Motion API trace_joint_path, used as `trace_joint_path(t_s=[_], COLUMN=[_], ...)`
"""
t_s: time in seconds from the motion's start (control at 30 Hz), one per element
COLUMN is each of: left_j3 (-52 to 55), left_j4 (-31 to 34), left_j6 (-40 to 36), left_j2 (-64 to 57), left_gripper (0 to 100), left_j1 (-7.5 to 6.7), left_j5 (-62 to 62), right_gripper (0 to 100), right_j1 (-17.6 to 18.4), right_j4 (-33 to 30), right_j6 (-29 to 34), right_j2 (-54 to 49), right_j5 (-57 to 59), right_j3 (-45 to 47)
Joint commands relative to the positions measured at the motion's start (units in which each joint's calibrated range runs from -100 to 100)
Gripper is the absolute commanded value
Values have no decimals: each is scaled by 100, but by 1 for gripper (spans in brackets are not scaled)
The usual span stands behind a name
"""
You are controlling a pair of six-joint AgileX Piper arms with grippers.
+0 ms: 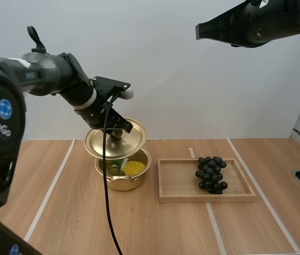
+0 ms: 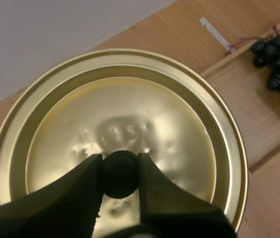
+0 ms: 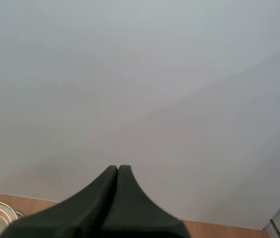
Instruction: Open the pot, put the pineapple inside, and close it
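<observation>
The pineapple (image 1: 133,168) lies inside the open pot (image 1: 122,184). Just above, the left gripper (image 2: 120,159) holds the lid (image 2: 130,109) tilted, pinching its knob (image 2: 119,176). Grapes (image 1: 210,173) lie on the tray (image 1: 177,181) beside the pot. The right gripper (image 3: 117,171) hangs high, fingers closed on nothing.

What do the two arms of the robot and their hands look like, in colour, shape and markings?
The left arm is a round dark grey tube with a white band near the wrist; its near housing bears a round blue badge marked WeGo. The right arm is equally dark. The left hand and the right hand each have two matte black fingers that taper to the tips.
</observation>
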Motion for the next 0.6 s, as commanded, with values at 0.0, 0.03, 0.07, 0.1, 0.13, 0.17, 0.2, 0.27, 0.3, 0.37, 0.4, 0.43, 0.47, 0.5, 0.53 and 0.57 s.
trace_joint_path(t_s=[0.0,0.03,0.07,0.1,0.13,0.17,0.2,0.27,0.3,0.37,0.4,0.43,0.47,0.5,0.53,0.57], left_j3=[7,7,7,7,7,7,7,7,7,7,7,7,7,7,7,7], left_j4=[-217,-278,-357,-409,-472,-517,-562,-587,-587,-587,-587,-587,-587,-587,-587,-587], left_j6=[150,192,235,261,286,314,346,387,437,523,553,587,612,623,669,712], left_j2=[185,253,314,378,428,484,498,589,624,694,744,794,848,880,946,1002], left_gripper=[0,0,0,0,0,0,0,0,0,0,0,0,0,0,0,0], left_j1=[-20,-20,-20,-20,-20,-20,-20,-20,-20,-20,-20,-20,-20,-20,-24,-40], left_j5=[68,8,-23,-111,-240,-390,-532,-735,-774,-769,-769,-769,-769,-769,-732,-697], right_gripper=[0,0,0,0,0,0,0,0,0,0,0,0,0,0,0,0], right_j1=[-21,-21,-21,-21,-21,-21,-21,-21,-21,-21,-21,-21,-21,-21,-21,-21], right_j4=[-61,-61,-61,-61,-61,-61,-61,-92,-120,-194,-194,-194,-194,-194,-194,-194], right_j6=[37,37,37,37,37,37,37,37,37,37,37,37,37,37,37,37], right_j2=[-74,-74,-74,-74,-74,-74,-74,-62,-62,-52,-52,-52,-52,-52,-52,-52], right_j5=[-123,-123,-123,-106,-106,-106,-106,-87,-70,-46,-46,-46,-46,-46,-46,-46], right_j3=[7,7,7,7,7,7,7,7,7,7,7,7,7,7,7,7])
